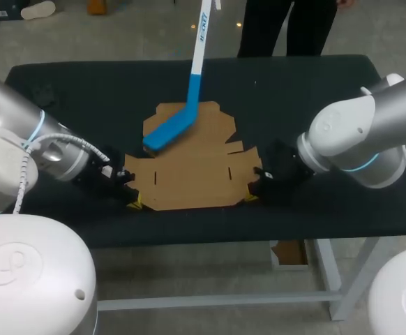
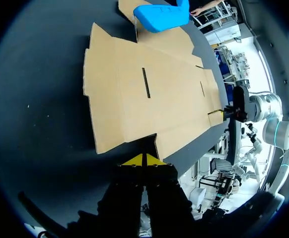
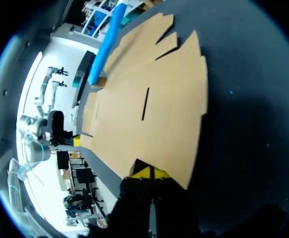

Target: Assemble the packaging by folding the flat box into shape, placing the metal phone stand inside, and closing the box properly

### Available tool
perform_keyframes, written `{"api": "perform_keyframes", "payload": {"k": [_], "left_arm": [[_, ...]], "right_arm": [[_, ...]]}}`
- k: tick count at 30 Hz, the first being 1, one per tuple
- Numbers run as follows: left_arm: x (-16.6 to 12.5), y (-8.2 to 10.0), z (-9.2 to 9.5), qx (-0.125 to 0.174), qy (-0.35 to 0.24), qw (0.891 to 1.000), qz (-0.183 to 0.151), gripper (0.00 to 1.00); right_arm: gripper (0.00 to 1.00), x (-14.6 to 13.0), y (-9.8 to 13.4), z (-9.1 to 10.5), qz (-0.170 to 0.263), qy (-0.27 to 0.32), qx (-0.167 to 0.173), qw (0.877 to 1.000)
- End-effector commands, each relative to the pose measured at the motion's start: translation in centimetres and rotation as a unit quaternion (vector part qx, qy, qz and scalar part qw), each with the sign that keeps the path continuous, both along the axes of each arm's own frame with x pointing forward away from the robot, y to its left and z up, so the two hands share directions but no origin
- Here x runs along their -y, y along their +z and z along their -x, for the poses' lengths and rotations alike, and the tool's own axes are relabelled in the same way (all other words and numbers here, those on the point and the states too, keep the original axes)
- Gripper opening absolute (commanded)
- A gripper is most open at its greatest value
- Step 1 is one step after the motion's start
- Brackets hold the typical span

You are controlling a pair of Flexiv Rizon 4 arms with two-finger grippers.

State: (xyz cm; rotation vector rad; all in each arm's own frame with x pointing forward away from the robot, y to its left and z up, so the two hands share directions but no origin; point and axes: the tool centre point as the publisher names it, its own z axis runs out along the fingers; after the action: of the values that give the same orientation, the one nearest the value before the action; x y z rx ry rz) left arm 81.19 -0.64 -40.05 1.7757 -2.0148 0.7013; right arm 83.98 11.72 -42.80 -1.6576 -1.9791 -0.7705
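Qty on inspection: flat brown cardboard box blank (image 1: 189,167), 1 pc. Blue-and-white hockey stick (image 1: 182,118), 1 pc. Black table (image 1: 314,91), 1. White-and-silver robot arms, 2: left arm (image 1: 21,132), right arm (image 1: 356,136). Yellow-tipped grippers, 2: left gripper (image 1: 134,202), right gripper (image 1: 250,197).

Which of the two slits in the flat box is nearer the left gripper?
The slit on the robot's left; the other slit lies toward the right gripper.

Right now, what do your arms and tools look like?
My left arm and right arm are fat round tubes, silver and white, with thin light-blue rings. A white coiled cable hangs by the left one. My left tool and right tool are black with bright yellow tips.
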Motion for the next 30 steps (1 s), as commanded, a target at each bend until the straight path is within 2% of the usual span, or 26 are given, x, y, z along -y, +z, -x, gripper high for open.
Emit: {"api": "perform_keyframes", "payload": {"k": [1,19,30], "left_arm": [[0.5,0.3,-0.1,0.000,-0.004,1.000,-0.006,0.00],[1.8,0.7,0.3,0.006,-0.028,1.000,-0.010,0.00],[1.6,0.6,0.4,0.006,-0.025,1.000,-0.014,0.00]], "right_arm": [[0.00,-0.2,0.1,-0.2,0.001,0.003,-0.002,1.000],[0.00,-1.0,0.8,0.1,0.020,0.011,0.004,1.000],[0.00,-0.3,1.0,0.7,0.045,-0.002,-0.003,0.999]]}}
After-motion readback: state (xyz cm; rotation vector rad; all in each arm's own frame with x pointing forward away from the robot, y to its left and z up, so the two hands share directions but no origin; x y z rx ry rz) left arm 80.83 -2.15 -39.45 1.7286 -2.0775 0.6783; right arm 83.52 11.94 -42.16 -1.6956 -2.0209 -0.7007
